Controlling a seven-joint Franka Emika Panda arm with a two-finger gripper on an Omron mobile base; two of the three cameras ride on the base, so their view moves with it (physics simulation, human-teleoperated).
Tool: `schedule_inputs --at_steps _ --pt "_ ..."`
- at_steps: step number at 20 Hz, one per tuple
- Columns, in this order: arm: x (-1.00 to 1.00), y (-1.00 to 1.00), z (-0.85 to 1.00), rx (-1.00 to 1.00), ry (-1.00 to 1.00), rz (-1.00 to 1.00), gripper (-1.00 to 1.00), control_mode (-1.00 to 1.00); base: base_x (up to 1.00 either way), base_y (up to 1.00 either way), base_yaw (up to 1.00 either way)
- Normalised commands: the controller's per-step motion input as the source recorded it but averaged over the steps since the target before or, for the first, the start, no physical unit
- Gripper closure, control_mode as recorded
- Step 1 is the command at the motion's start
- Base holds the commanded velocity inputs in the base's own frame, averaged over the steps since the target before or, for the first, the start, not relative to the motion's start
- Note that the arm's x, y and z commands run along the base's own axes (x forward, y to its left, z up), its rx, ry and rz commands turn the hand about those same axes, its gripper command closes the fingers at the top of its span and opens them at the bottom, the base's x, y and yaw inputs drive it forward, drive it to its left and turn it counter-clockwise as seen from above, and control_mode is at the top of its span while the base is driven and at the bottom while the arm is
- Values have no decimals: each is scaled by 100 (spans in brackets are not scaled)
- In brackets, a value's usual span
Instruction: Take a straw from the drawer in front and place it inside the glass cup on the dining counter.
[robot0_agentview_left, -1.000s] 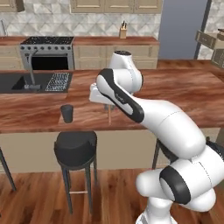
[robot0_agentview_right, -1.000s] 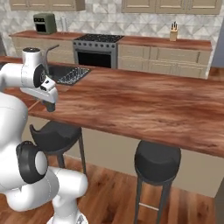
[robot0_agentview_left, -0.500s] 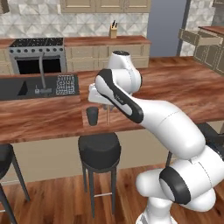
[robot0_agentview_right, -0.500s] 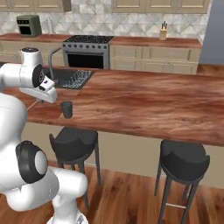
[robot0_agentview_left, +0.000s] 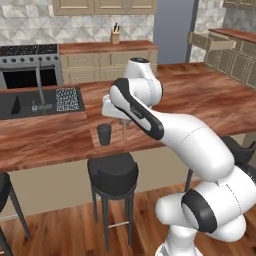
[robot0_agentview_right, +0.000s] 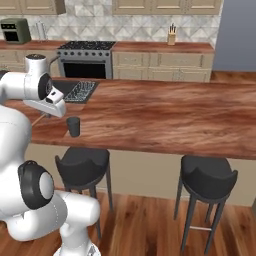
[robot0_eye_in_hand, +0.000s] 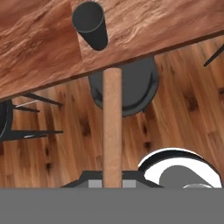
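Glossy white arm (robot0_agentview_left: 190, 135) of rounded, bulbous segments, dark grey bands at joints, black stripe near the wrist.

Reddish wood-grain dining counter (robot0_agentview_left: 50, 137); dark glass cup (robot0_agentview_left: 104, 134) upright near its front edge

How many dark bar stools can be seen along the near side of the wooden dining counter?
3 at least. In the left base view, one dark round stool stands below the grey glass cup, one is at the left edge, and one is partly hidden behind the arm. More may be hidden.
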Motion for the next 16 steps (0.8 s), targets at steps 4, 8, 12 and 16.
schedule_inputs --at_steps 4,8,12,16 --pt "0 0 0 0 0 0 100 100 18 21 -18" --pt "0 0 0 0 0 0 100 100 38 16 -12" --pt "0 0 0 0 0 0 100 100 52 19 -7" --pt "0 0 0 0 0 0 100 100 61 19 -3"
